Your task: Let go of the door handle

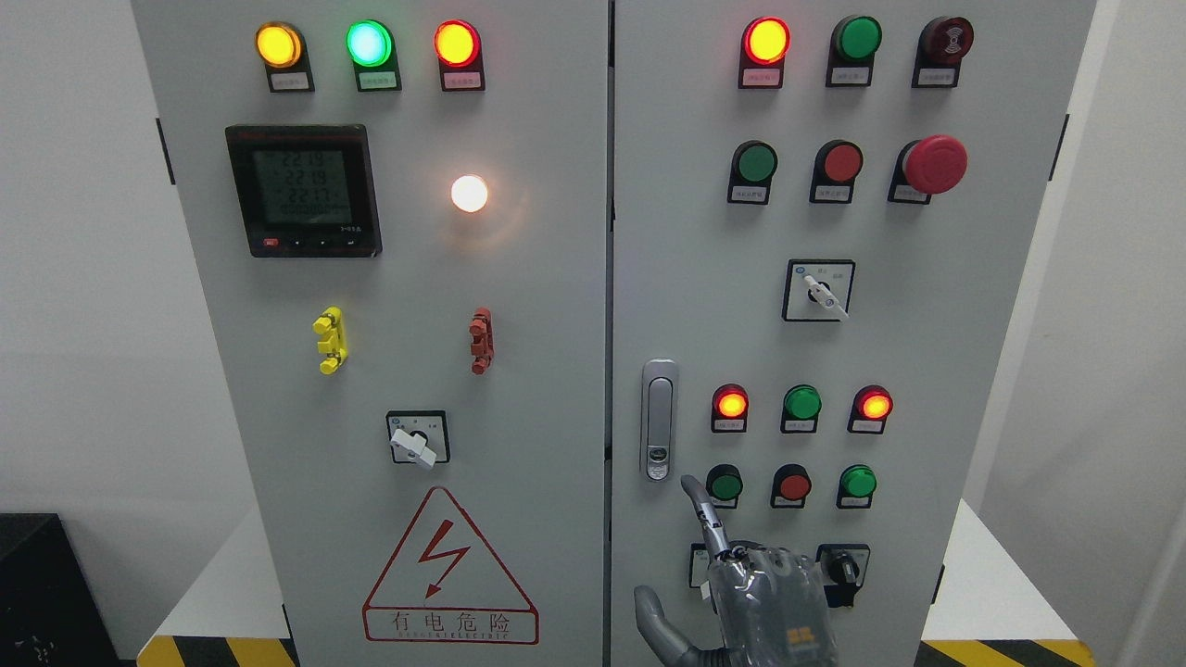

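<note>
Below the door handle (659, 420), we see our right hand (741, 593) apart from it, index finger extended, holding nothing, beside the "有电危险" warning sign (450, 572).

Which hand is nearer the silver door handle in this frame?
The right hand. It sits just below and right of the door handle, index finger pointing up toward the handle's lower end without touching it. The left hand is out of view.
</note>
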